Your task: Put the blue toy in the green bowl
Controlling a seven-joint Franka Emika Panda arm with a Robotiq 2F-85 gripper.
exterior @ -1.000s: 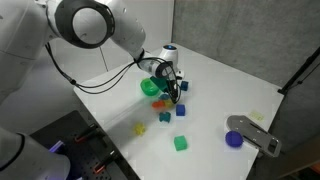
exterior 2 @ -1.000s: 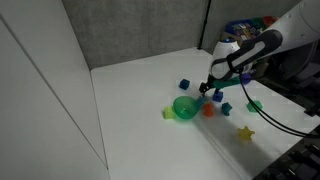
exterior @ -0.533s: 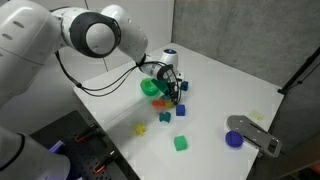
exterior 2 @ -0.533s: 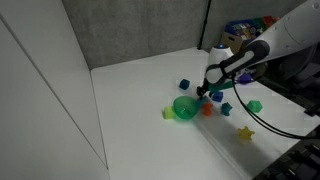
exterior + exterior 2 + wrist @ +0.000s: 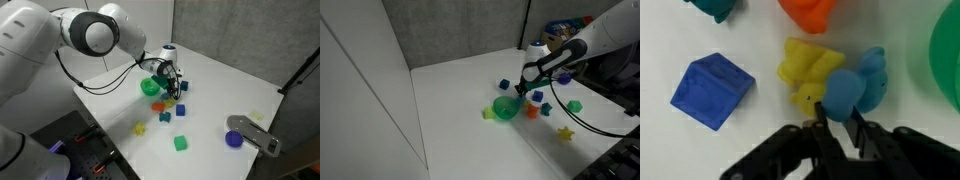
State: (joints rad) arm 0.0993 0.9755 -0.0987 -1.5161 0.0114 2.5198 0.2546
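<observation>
In the wrist view the pale blue toy [image 5: 855, 88] lies on the white table, touching a yellow toy [image 5: 805, 70] on its left. My gripper [image 5: 838, 112] is shut on the blue toy's near lobe, one dark finger on each side of it. The green bowl [image 5: 949, 55] shows at the right edge of that view, close beside the toy. In both exterior views the gripper [image 5: 172, 95] [image 5: 521, 92] is low over the table right next to the green bowl [image 5: 150, 87] [image 5: 504, 107], and the fingers hide part of the toy.
An orange toy [image 5: 808, 12], a dark blue cube [image 5: 710, 90] and a teal piece [image 5: 715, 8] lie close around the gripper. Farther off are a green cube [image 5: 180, 143], a yellow piece [image 5: 139, 128], a purple cup [image 5: 234, 139] and a grey device [image 5: 258, 134].
The jaws have closed from wide open onto the blue toy. The arm has shifted slightly toward the bowl and otherwise stays low in the same spot.
</observation>
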